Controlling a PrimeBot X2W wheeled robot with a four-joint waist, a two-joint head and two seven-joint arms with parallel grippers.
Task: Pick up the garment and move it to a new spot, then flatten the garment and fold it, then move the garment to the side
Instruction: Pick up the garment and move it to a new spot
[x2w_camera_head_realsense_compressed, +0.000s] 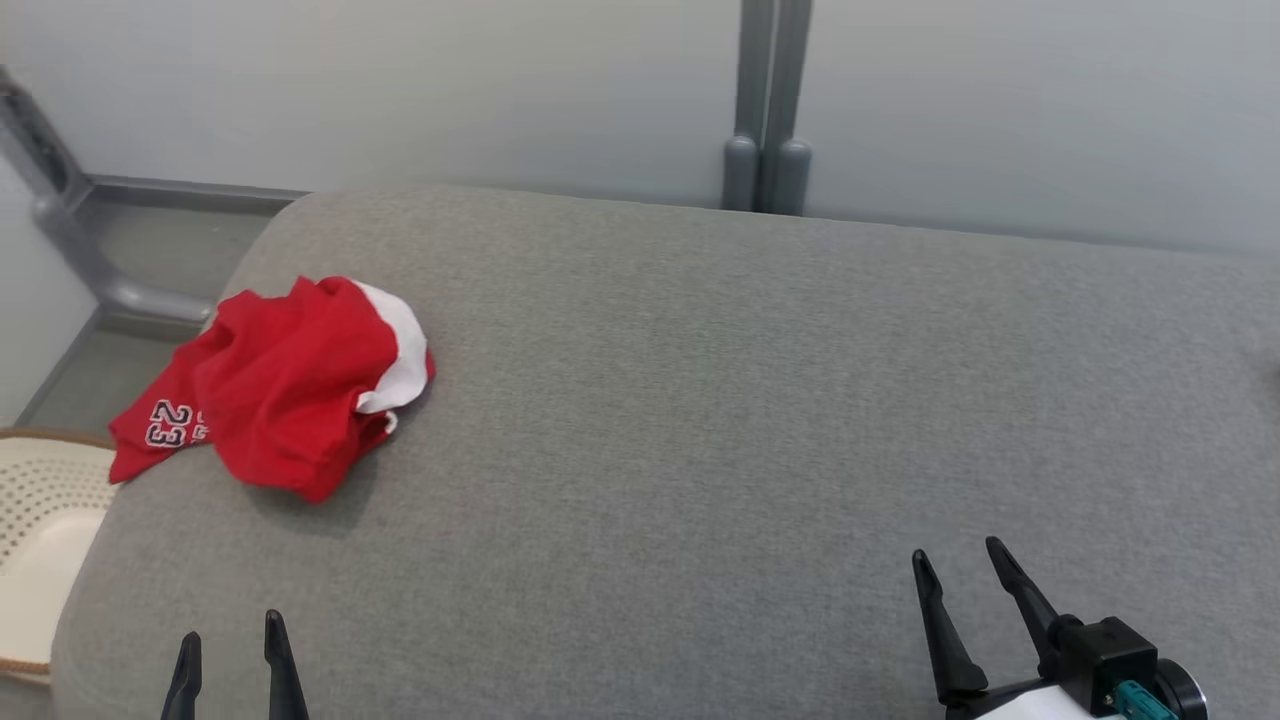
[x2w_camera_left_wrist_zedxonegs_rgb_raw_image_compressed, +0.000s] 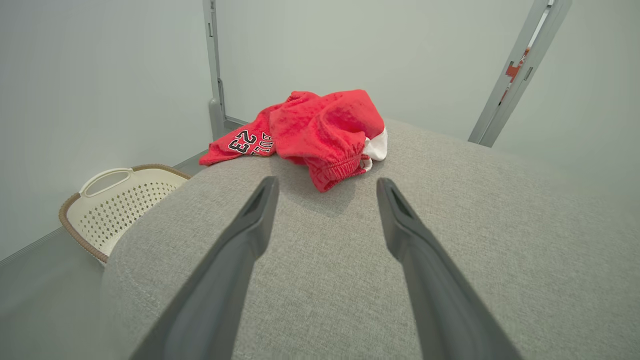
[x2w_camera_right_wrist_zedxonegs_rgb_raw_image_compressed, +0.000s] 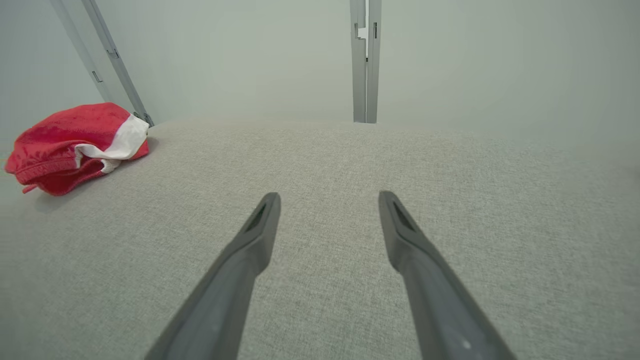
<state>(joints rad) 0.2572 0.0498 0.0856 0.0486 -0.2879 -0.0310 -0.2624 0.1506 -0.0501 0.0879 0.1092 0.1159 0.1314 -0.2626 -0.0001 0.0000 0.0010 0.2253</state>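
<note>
Garment of red mesh fabric with white trim and a printed 23 (x2w_camera_head_realsense_compressed: 275, 385), crumpled in a heap on the rounded grey fabric-covered worktop (x2w_camera_head_realsense_compressed: 700, 400), near its far left corner, one flap reaching over the left edge. Cream perforated plastic laundry basket with a brown rim (x2w_camera_head_realsense_compressed: 40, 480) on the floor beside that same left side. Left gripper (x2w_camera_head_realsense_compressed: 231, 625), long dark fingers spread apart and pinching nothing, low at the near left, aimed toward the heap and clear of it. Right gripper (x2w_camera_head_realsense_compressed: 955, 547), equally spread and empty, at the near right, well apart from the garment. Behind, pale wall panels joined by grey metal posts (x2w_camera_head_realsense_compressed: 768, 120).
</note>
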